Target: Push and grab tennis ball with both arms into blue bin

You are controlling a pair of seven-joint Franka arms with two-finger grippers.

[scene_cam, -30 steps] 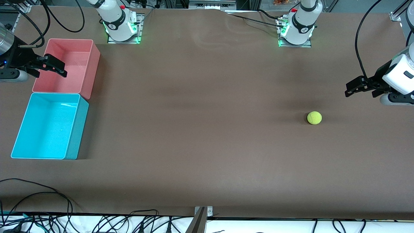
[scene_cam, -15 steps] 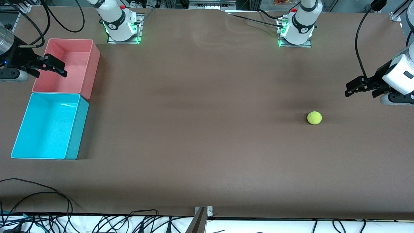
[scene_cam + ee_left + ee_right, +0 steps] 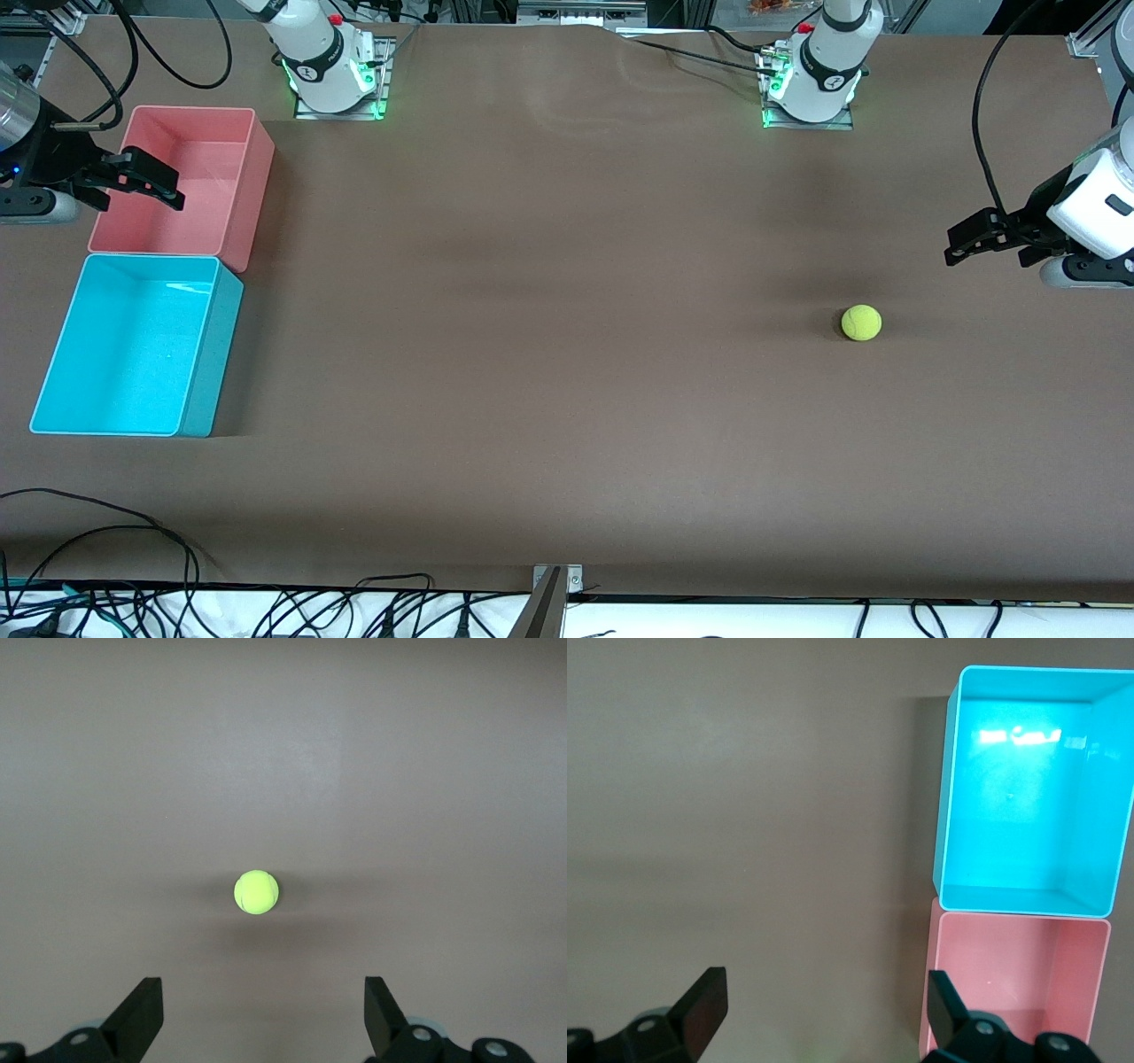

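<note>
Nothing moved — fuzzy yellow-green tennis ball [image 3: 861, 322] unheld.

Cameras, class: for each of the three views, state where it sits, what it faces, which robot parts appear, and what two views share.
Front view: high across the table, facing both bases; shows both arms, ball, blue bin, pink bin.
Left wrist view: on the left wrist, looking down at the ball; left gripper open.
Right wrist view: on the right wrist, over both bins; right gripper open.
Shared: front and left wrist show the ball.
</note>
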